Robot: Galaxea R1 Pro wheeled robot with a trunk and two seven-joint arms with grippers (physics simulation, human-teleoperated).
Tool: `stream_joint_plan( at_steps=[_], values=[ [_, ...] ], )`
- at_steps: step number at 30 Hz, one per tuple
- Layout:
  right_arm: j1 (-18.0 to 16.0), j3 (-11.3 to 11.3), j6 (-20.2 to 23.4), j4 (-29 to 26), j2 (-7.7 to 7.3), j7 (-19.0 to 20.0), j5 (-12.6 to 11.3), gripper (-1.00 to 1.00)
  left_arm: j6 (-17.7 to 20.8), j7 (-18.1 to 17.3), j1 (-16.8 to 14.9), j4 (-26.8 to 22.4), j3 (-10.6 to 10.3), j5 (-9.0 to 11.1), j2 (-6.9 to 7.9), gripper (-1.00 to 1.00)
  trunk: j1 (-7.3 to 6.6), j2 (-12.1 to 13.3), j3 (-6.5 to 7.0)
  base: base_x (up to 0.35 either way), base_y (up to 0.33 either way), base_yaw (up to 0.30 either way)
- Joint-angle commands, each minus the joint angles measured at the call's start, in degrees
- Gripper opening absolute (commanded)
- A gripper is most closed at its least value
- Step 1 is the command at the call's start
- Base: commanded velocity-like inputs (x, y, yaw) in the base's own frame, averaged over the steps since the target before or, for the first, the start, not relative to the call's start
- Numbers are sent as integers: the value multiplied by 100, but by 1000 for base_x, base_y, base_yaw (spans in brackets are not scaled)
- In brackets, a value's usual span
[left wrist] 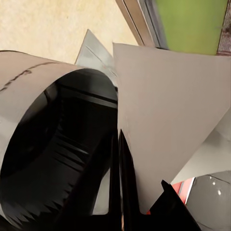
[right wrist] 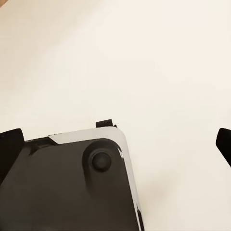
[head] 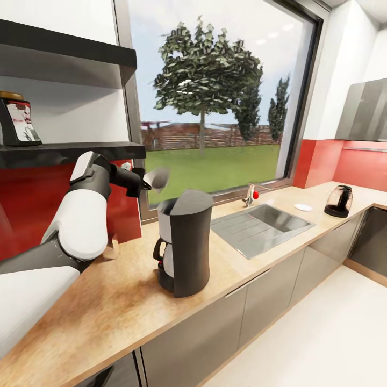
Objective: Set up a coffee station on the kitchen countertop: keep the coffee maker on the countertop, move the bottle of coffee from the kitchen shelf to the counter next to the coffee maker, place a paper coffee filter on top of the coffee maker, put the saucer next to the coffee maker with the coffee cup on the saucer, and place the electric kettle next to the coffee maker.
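My left gripper is shut on a grey-white paper coffee filter, held just above and behind the open top of the black coffee maker on the wooden countertop. In the left wrist view the filter is pinched between the dark fingers, beside the coffee maker's round opening. The coffee bottle stands on the dark shelf. A white saucer and the dark electric kettle sit far right. My right gripper is open over pale floor.
A steel sink with a faucet lies between the coffee maker and the saucer. A small beige object sits behind my left arm. A range hood hangs at the far right. Part of my dark base lies under the right gripper.
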Motion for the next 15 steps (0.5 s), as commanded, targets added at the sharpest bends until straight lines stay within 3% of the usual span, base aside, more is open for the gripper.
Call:
stream_joint_plan(
  at_steps=[1, 9, 15],
  values=[
    [-1, -1, -24, 5, -1, 10, -60, 100, 47, 23, -3, -11, 36, 1, -11, -100, 2, -4, -3, -51, 0, 0],
    [-1, -1, -24, 9, 1, 10, -56, 100, 44, 35, 12, -10, 43, 2, -5, -100, 2, -4, -3, -185, 0, 0],
    [-1, -1, -24, 13, 3, 10, -52, 100, -11, 85, -96, -11, 41, 56, -28, -100, 2, -4, -3, -23, 0, 0]
  ],
)
